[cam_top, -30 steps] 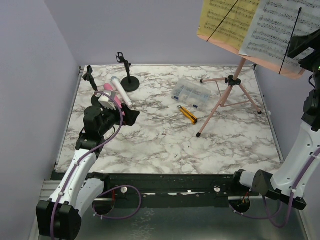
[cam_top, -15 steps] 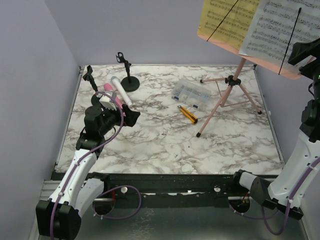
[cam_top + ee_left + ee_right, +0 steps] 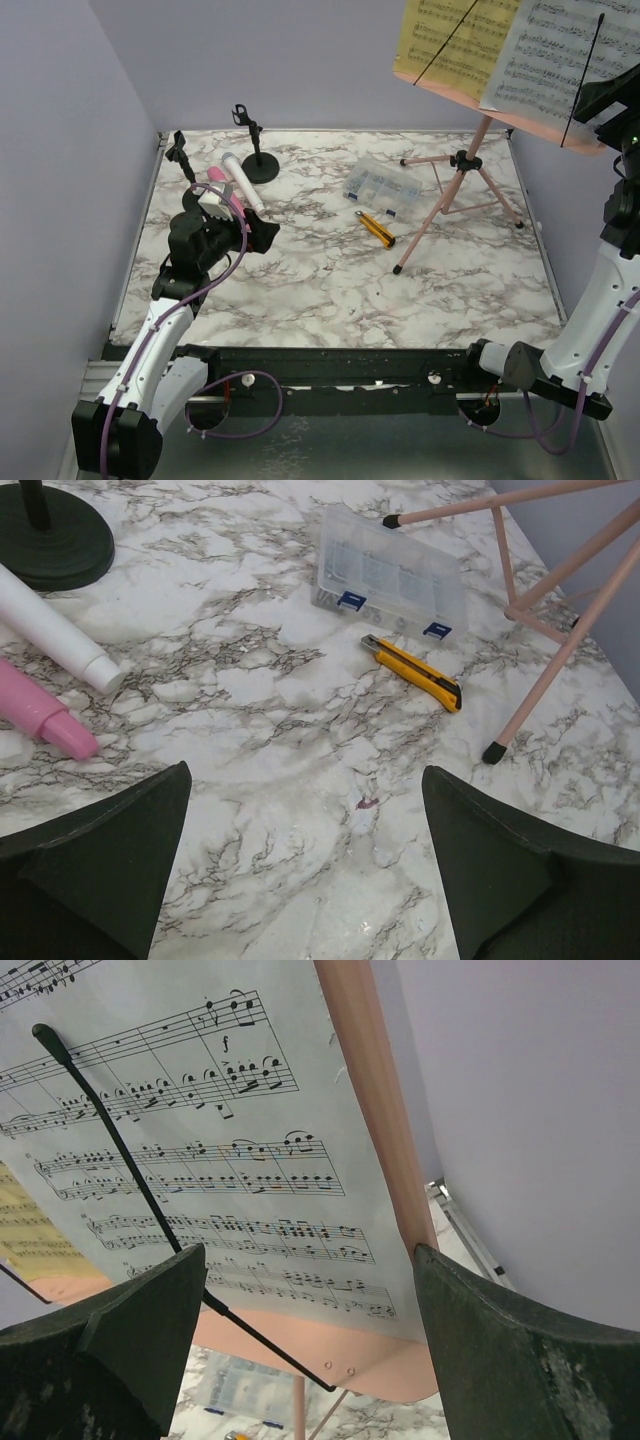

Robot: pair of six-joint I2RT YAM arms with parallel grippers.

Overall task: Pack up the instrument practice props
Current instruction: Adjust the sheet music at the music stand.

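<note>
Two microphones [image 3: 240, 186] lie at the far left, with the mic holders [image 3: 261, 167] on either side of them. The box [image 3: 381, 186] sits centre, the knife [image 3: 377, 228] just near of it. The rack [image 3: 459, 161] stands to the right, with pages [image 3: 555, 50] on it.

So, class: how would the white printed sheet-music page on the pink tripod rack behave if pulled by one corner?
Probably floppy: the white sheet-music page looks thin, so it would likely droop. It may snag or tear, since a thin black wire arm lies across it. The pink tripod rack stands on slim legs, so tugging could tip it.
</note>
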